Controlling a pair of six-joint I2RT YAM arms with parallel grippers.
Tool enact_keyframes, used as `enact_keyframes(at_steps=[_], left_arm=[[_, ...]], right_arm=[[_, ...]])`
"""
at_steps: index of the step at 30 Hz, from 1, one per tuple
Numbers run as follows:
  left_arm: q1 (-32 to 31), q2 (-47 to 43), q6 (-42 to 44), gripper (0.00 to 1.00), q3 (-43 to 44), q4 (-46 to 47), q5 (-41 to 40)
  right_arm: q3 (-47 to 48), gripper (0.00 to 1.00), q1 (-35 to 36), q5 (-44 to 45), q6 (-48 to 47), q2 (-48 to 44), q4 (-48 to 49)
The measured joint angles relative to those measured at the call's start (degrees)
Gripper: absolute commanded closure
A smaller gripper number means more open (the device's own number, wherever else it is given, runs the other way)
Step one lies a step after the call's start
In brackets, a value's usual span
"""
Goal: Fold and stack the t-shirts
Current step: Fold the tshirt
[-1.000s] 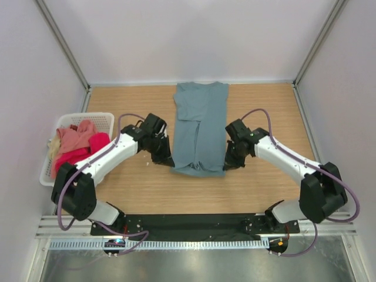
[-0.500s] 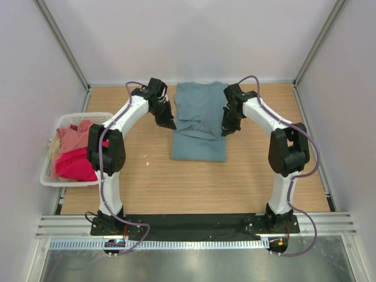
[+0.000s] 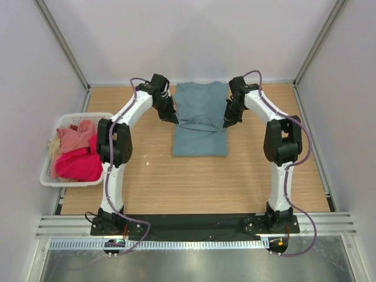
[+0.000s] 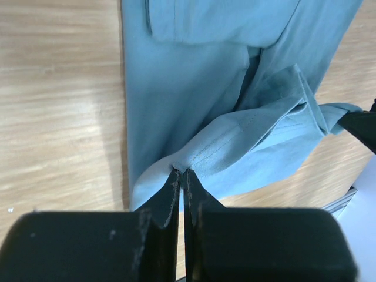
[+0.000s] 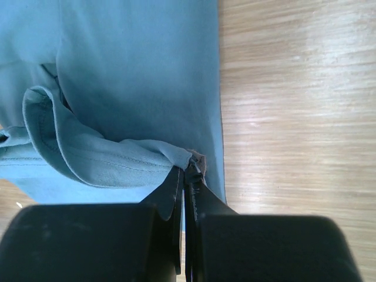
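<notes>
A muted grey-teal t-shirt (image 3: 200, 122) lies folded lengthwise on the wooden table, far centre. My left gripper (image 3: 175, 119) is shut on its hem at the left edge (image 4: 194, 160), and my right gripper (image 3: 225, 122) is shut on the hem at the right edge (image 5: 176, 155). Both hold the bottom hem lifted and carried over the shirt's middle. The hem fold hangs between them in the left wrist view (image 4: 264, 129) and the right wrist view (image 5: 88, 158). Salmon pink (image 3: 75, 138), crimson-pink (image 3: 79, 166) and cream (image 3: 56, 143) shirts lie bunched in the basket.
A white plastic slotted basket (image 3: 104, 117) stands at the table's left edge. White walls close the table on the left, far and right sides. Bare wood (image 3: 194, 182) lies between the shirt and the arm bases.
Both grippers have carried the shirt's bottom hem from the near end up and away over the shirt toward the collar. The shirt now looks shorter, folded over itself.
</notes>
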Motion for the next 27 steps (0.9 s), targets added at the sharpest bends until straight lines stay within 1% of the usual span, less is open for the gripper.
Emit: enact_keyframes(at_steps=[13, 24, 25, 26, 27], left_arm=[[1.3, 7.0, -1.6, 1.00, 6.2, 0.1, 0.6], [1.3, 11.0, -2.8, 1.00, 11.7, 0.1, 0.9], [1.3, 11.3, -2.8, 0.99, 12.1, 0.1, 0.9], [1.3, 11.7, -2.8, 0.97, 12.4, 0.1, 1.0], [1.3, 12.3, -2.8, 0.92, 13.0, 0.0, 1.0]], right_arm=[[6.4, 0.99, -1.1, -2.4, 0.0, 7.1, -0.1], [8.5, 0.99, -2.7, -3.2, 0.0, 8.4, -0.1], [8.6, 0.99, -2.8, -3.3, 0.0, 8.7, -0.1], [8.9, 0.99, -2.8, -3.3, 0.0, 9.0, -0.2], [9.3, 0.99, -2.9, -3.3, 0.0, 9.4, -0.2]])
